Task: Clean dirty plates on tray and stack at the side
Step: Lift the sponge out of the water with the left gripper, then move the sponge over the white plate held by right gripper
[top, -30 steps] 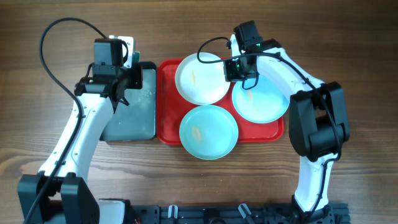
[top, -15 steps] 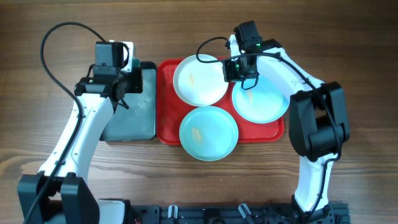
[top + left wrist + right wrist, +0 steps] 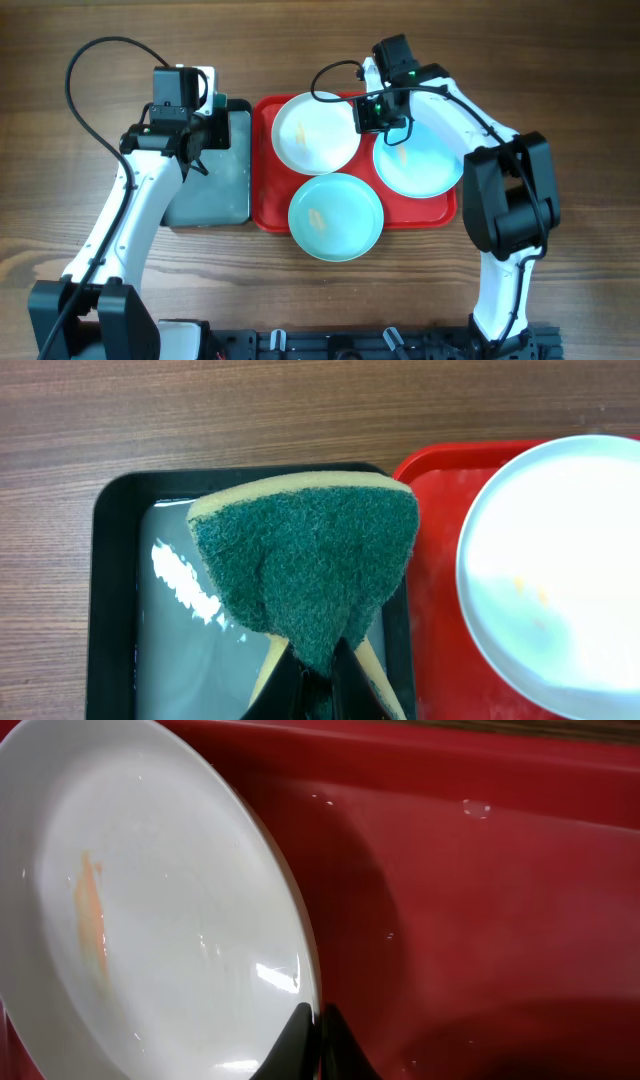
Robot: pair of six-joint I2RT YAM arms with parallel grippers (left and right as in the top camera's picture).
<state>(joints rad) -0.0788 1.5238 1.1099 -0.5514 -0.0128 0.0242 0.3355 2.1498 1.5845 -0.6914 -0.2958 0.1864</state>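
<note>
Overhead, we count three stained plates (image 3: pixel 336 214) on the tray (image 3: pixel 268 200), none stacked aside; cleaning looks unstarted. Our left tool (image 3: pixel 318 660) clamps the sponge (image 3: pixel 310 560); our right tool (image 3: pixel 318 1020) pinches the white plate (image 3: pixel 316 131) at its rim.

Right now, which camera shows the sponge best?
The left wrist view: the green sponge sits large mid-frame, pinched at its lower tip by the left fingers, above the black-rimmed tray. Overhead, the left arm hides nearly all of it; the right wrist view shows none.
</note>
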